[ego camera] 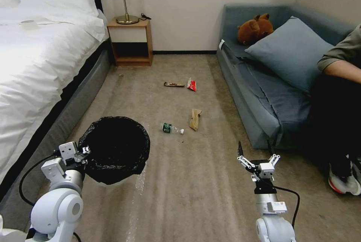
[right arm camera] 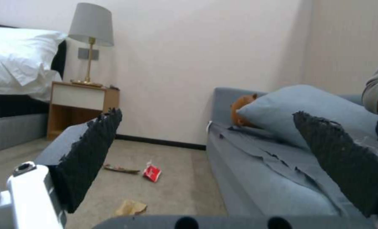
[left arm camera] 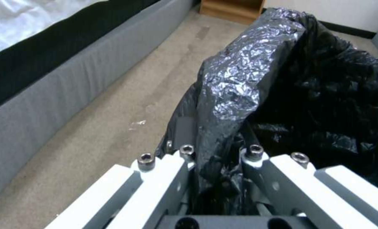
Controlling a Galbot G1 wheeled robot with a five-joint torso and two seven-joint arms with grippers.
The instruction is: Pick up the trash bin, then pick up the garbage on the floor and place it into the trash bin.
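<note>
Bin (ego camera: 114, 149) at 8 o'clock: round, white, crinkled black bag over rim; left gripper (ego camera: 83, 151) clamped on rim. Bottle (ego camera: 172, 128), tan wrapper (ego camera: 195, 118), dark wrapper (ego camera: 173, 84), red packet (ego camera: 191, 84) on carpet (ego camera: 195, 193) toward 12. Right gripper (ego camera: 255, 151) at 4 o'clock, fingers spread, empty.

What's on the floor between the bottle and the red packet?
In the head view, bare carpet lies between the bottle and the red packet; the tan wrapper sits off to the side.

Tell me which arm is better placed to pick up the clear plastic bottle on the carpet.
The right. Its gripper hangs open and empty, while the left gripper is shut on the black-lined round trash bin. The clear plastic bottle lies between them.
</note>
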